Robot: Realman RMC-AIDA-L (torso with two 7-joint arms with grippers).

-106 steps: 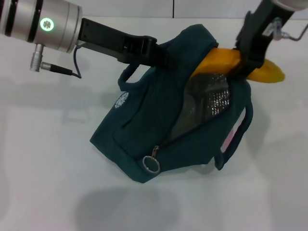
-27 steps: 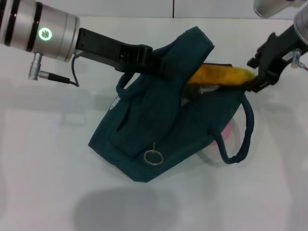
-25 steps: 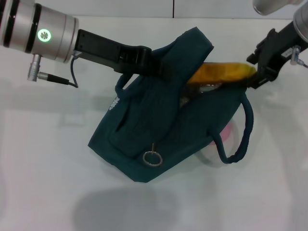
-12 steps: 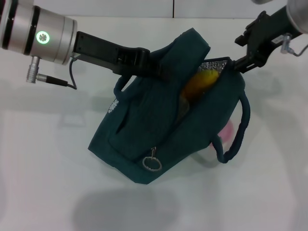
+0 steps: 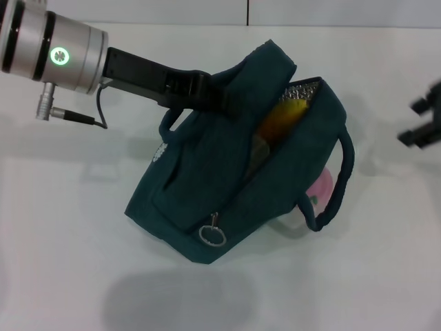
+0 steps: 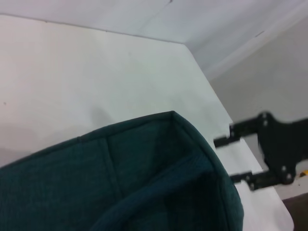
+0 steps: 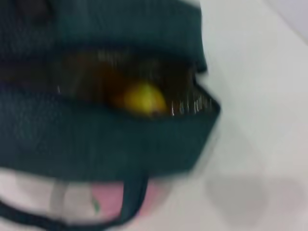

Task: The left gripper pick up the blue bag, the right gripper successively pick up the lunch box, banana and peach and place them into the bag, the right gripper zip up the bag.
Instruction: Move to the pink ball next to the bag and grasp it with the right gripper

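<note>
My left gripper (image 5: 219,95) is shut on the upper edge of the blue bag (image 5: 207,186) and holds it tilted above the table. The bag's mouth gapes and shows silvery lining. The banana (image 5: 279,118) lies inside that mouth, and its yellow tip (image 7: 142,98) shows in the right wrist view. The pink peach (image 5: 321,186) rests on the table behind the bag's hanging handle (image 5: 337,183). My right gripper (image 5: 421,118) is at the far right, apart from the bag, open and holding nothing. The lunch box is the blue bag itself.
The zipper's metal ring pull (image 5: 211,235) hangs at the bag's lower front corner. A white table (image 5: 69,262) lies all around, with its back edge against a wall (image 5: 207,10).
The banana has slid down into the bag's mouth. My right gripper let go of it and pulled away to the right. The bag stayed held by my left gripper.
</note>
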